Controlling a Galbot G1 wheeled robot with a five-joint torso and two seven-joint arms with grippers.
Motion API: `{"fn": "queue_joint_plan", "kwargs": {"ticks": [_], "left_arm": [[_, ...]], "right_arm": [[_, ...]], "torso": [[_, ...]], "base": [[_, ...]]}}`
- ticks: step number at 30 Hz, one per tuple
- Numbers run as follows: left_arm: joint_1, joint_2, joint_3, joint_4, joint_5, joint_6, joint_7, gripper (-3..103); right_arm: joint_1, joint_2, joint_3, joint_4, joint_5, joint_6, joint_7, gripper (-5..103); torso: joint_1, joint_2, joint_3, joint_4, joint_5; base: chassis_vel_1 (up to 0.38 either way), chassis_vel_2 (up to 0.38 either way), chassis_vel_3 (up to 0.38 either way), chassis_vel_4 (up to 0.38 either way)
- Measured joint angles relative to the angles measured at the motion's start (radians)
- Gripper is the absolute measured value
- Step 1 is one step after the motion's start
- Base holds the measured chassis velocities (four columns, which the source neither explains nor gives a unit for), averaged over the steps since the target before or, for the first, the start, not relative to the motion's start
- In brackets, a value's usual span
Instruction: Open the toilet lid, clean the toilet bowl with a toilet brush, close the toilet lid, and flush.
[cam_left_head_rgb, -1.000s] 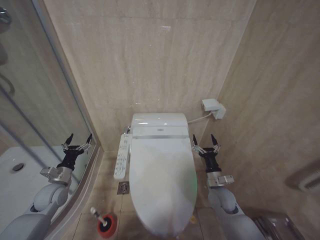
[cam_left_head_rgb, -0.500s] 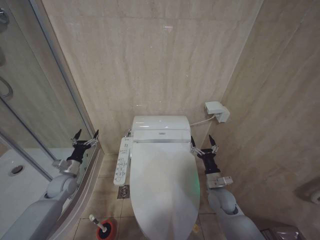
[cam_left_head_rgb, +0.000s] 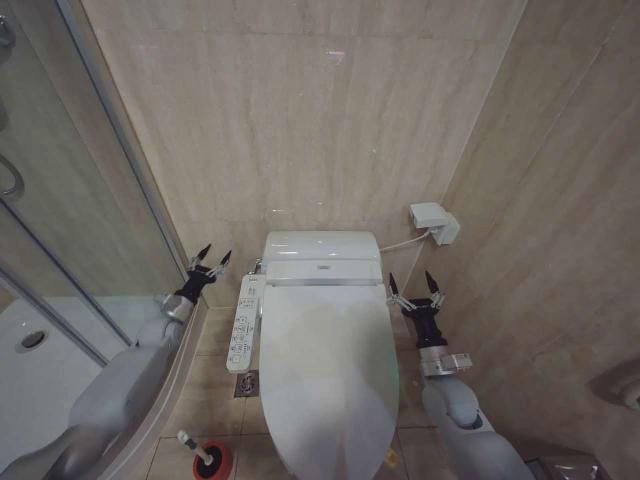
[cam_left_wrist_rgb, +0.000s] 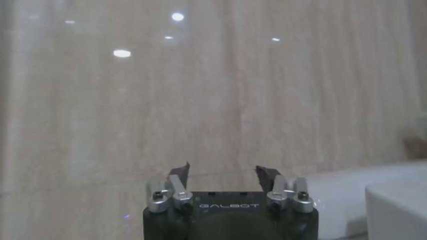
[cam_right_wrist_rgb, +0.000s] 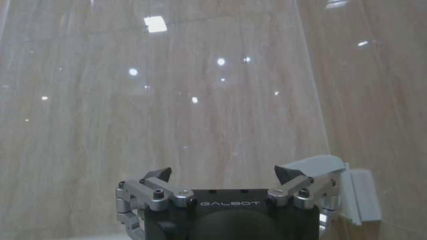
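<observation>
1. The toilet lid (cam_left_head_rgb: 325, 375) lies flat and closed over the toilet, which stands against the beige tiled back wall (cam_left_head_rgb: 300, 110).
2. The left gripper (cam_left_head_rgb: 209, 259) hovers beside the toilet's left rear corner, just above the side control panel (cam_left_head_rgb: 244, 322), with its jaws apart and nothing between them.
3. In the left wrist view the left gripper (cam_left_wrist_rgb: 223, 172) points at the tiled wall, a white edge of the toilet off to one side.
4. The right gripper (cam_left_head_rgb: 416, 288) hangs near the toilet's right rear side, jaws spread wide and empty.
5. In the right wrist view the right gripper (cam_right_wrist_rgb: 223, 175) faces the wall, with the white wall box (cam_right_wrist_rgb: 347, 192) just past one jaw.
6. The toilet brush (cam_left_head_rgb: 192, 443) sits in its red holder (cam_left_head_rgb: 212, 461) on the floor, left of the bowl's front and well apart from both grippers.
7. A glass shower screen (cam_left_head_rgb: 70, 190) runs along the left.
</observation>
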Motion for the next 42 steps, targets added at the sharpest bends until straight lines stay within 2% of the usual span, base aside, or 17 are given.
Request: {"fn": "queue_joint_plan", "kwargs": {"ticks": [2, 3, 4, 8, 9, 12, 16, 17, 23, 24, 27, 29, 42], "left_arm": [[-0.013, -0.007, -0.001, 0.020, 0.008, -0.004, 0.013, 88], [-0.049, -0.029, -0.007, 0.080, 0.028, -0.012, 0.053, 60], [-0.077, -0.050, -0.015, 0.128, 0.043, -0.016, 0.086, 60], [-0.108, -0.081, -0.033, 0.190, 0.089, -0.017, 0.114, 60], [-0.113, -0.087, -0.039, 0.204, 0.106, -0.017, 0.118, 34], [-0.117, -0.091, -0.046, 0.215, 0.128, -0.014, 0.122, 34], [-0.125, -0.093, -0.064, 0.234, 0.199, -0.011, 0.130, 34], [-0.130, -0.093, -0.068, 0.244, 0.237, -0.013, 0.138, 7], [-0.154, -0.098, -0.049, 0.282, 0.309, -0.018, 0.165, 7], [-0.163, -0.103, -0.047, 0.297, 0.322, -0.018, 0.171, 0], [-0.169, -0.107, -0.045, 0.307, 0.328, -0.018, 0.175, 0], [-0.206, -0.124, -0.025, 0.363, 0.355, -0.017, 0.195, 0], [-0.232, -0.132, 0.044, 0.411, 0.391, -0.011, 0.186, 0]], "right_arm": [[0.000, 0.001, 0.001, -0.001, 0.000, 0.000, 0.000, 100], [0.000, 0.004, 0.003, -0.004, 0.000, 0.001, -0.001, 100], [0.001, 0.006, 0.005, -0.009, 0.001, 0.003, -0.001, 100], [0.005, 0.012, 0.005, -0.018, 0.002, 0.006, -0.004, 100], [0.008, 0.014, 0.005, -0.021, 0.002, 0.007, -0.005, 100], [0.010, 0.016, 0.005, -0.025, 0.002, 0.008, -0.006, 100], [0.013, 0.019, 0.002, -0.029, 0.003, 0.009, -0.007, 100], [0.014, 0.019, 0.000, -0.032, 0.003, 0.009, -0.008, 100], [0.014, 0.018, -0.003, -0.041, 0.003, 0.015, -0.011, 100], [0.014, 0.017, -0.003, -0.041, 0.003, 0.015, -0.011, 100], [0.013, 0.017, -0.003, -0.041, 0.003, 0.016, -0.011, 100], [0.004, 0.017, 0.002, -0.031, 0.006, 0.017, -0.011, 100], [-0.006, 0.022, 0.014, -0.026, 0.014, 0.025, -0.013, 100]], "torso": [[0.000, 0.000, 0.000, -0.0002, 0.0001], [0.000, 0.000, 0.000, -0.0001, 0.0003], [0.000, 0.000, 0.000, 0.0001, 0.0003], [0.000, 0.000, 0.000, -0.0001, 0.0001], [0.000, 0.000, 0.000, 0.0001, 0.0000], [0.000, 0.000, 0.000, 0.0004, 0.0000], [0.000, 0.000, 0.000, 0.0003, -0.0001], [0.000, 0.000, 0.000, 0.0003, 0.0001], [0.000, 0.000, 0.000, 0.0001, -0.0001], [0.000, 0.000, 0.000, 0.0001, -0.0001], [0.000, 0.000, 0.000, 0.0000, -0.0001], [0.000, 0.000, 0.000, -0.0002, 0.0000], [0.000, 0.000, 0.000, 0.0000, -0.0001]], "base": [[0.000, 0.000, 0.000, 0.000], [0.000, 0.000, 0.000, 0.000], [0.000, 0.000, 0.000, 0.000], [0.000, 0.000, 0.000, 0.000], [0.000, 0.000, 0.000, 0.000], [0.000, 0.000, 0.000, 0.000], [0.000, 0.000, 0.000, 0.000], [0.000, 0.000, 0.000, 0.000], [0.000, 0.000, 0.000, 0.000], [0.000, 0.000, 0.000, 0.000], [0.000, 0.000, 0.000, 0.000], [0.000, 0.000, 0.000, 0.000], [0.000, 0.000, 0.000, 0.000]]}}
